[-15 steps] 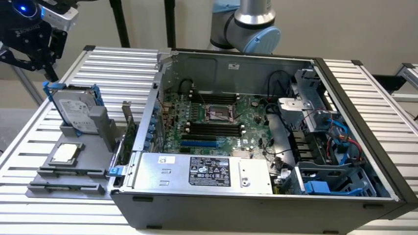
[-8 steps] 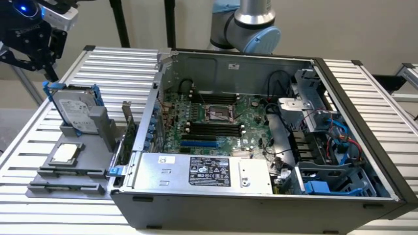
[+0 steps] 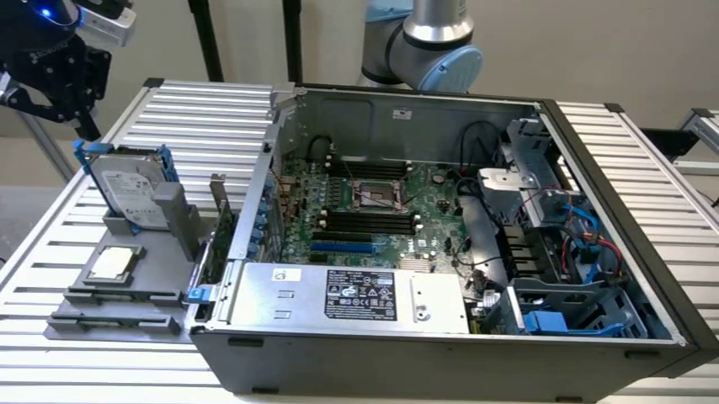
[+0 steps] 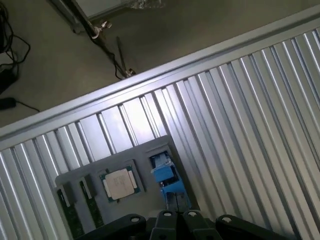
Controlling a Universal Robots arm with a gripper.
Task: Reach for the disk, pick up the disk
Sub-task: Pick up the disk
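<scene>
The disk (image 3: 126, 192) stands upright on its edge in a grey holder (image 3: 157, 261) at the exterior view's left, beside the open computer case. It is silver-grey with a white label and blue rails along its sides. My black gripper (image 3: 81, 126) hangs just above the disk's upper left corner, apart from it. In the wrist view the disk (image 4: 167, 176) appears edge-on as a blue strip just past my gripper (image 4: 177, 220), whose fingers are pressed together and hold nothing.
A small square silver chip (image 3: 116, 263) (image 4: 120, 184) lies flat on the grey holder, with memory sticks (image 4: 75, 210) beside it. The open computer case (image 3: 450, 219) holds a silver box with a black label (image 3: 359, 295). The ribbed metal table (image 4: 240, 125) ends above a floor with cables.
</scene>
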